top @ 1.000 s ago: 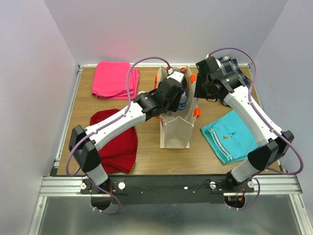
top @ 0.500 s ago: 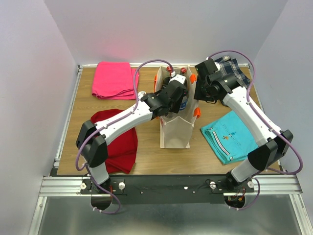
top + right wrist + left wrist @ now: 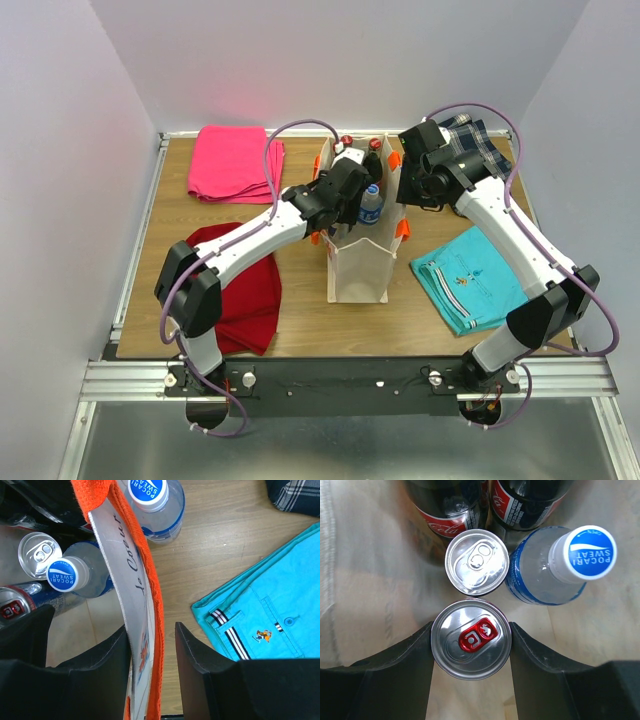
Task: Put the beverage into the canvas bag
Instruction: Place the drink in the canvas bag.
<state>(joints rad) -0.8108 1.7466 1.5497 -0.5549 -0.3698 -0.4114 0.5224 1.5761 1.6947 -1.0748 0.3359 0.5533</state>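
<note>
The cream canvas bag (image 3: 358,270) with orange straps stands upright mid-table. My left gripper (image 3: 345,190) reaches down into its mouth. In the left wrist view my left gripper (image 3: 471,626) is shut on a silver can with a red tab (image 3: 470,640), held above the bag's floor. The can also shows in the right wrist view (image 3: 9,607). My right gripper (image 3: 150,627) is open astride the bag's right wall (image 3: 131,605). Its inner finger touches the wall, and a gap separates the orange strap (image 3: 155,630) from the outer finger.
Inside the bag stand a second can (image 3: 476,562), a Pocari Sweat bottle (image 3: 560,565) and two cola bottles (image 3: 450,510). Another Pocari bottle (image 3: 155,505) stands on the table outside the bag. Around the bag lie a pink cloth (image 3: 235,162), a red cloth (image 3: 245,290), turquoise shorts (image 3: 470,275) and a plaid cloth (image 3: 478,140).
My left gripper has shifted a little left and back over the bag's mouth, and its arm has swung. The right arm has barely moved.
</note>
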